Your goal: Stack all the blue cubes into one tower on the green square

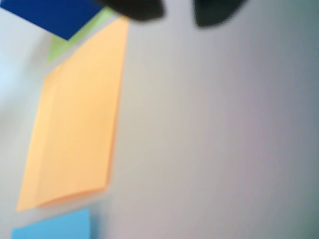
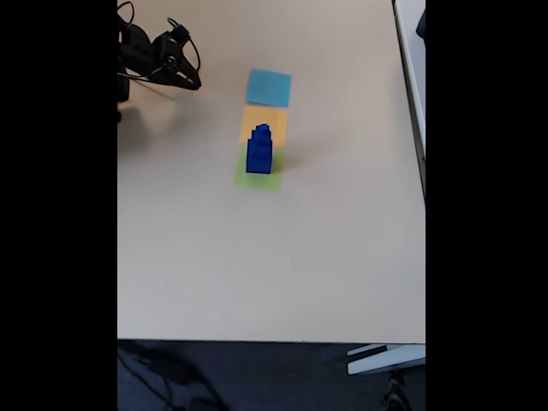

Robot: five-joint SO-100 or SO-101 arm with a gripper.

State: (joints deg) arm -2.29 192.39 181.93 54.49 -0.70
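Observation:
The blue cubes stand as one stepped tower (image 2: 259,151) on the green square (image 2: 257,179) near the table's middle in the fixed view. In the blurred wrist view the tower's lowest blue cube (image 1: 55,15) fills the top left corner, with a sliver of the green square (image 1: 60,47) under it. My gripper (image 2: 192,83) hangs at the table's far left, well away from the tower. Its two dark fingertips (image 1: 134,10) show at the wrist view's top edge with a bare gap between them, so the gripper (image 1: 178,14) is open and holds nothing.
An orange square (image 2: 264,122) lies just behind the green one, and a light-blue square (image 2: 269,86) behind that. Both appear in the wrist view, orange square (image 1: 75,124) and light-blue square (image 1: 55,226). The beige table (image 2: 325,257) ends at right and front edges.

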